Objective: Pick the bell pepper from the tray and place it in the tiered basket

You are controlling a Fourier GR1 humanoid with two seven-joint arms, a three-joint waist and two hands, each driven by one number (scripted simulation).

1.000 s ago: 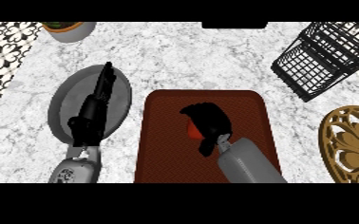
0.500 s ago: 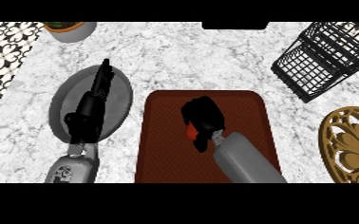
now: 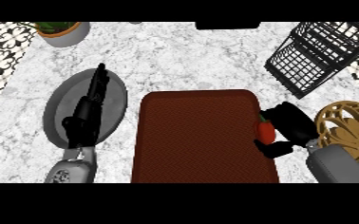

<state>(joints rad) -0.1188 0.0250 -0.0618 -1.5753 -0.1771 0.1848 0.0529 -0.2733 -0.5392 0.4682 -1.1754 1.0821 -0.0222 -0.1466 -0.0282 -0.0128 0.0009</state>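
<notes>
Grey and oval, the plate [image 3: 63,105] is lying at the left of the counter, and the left hand [image 3: 85,117] is resting over it with fingers straight, holding nothing. At the middle, the dark red tray [image 3: 200,137] is sitting bare on its visible surface. At the tray's right edge the right hand [image 3: 289,129] is curling its fingers and thumb round the bell pepper [image 3: 265,131], which is showing red between them, its green stem pointing far. I am judging the pepper light, hollow and smooth-skinned, likely to slide, so wrapping round its broad middle looks wiser than pinching the stem. Far right, the black wire basket [image 3: 312,57] is waiting well apart from the pepper.
</notes>
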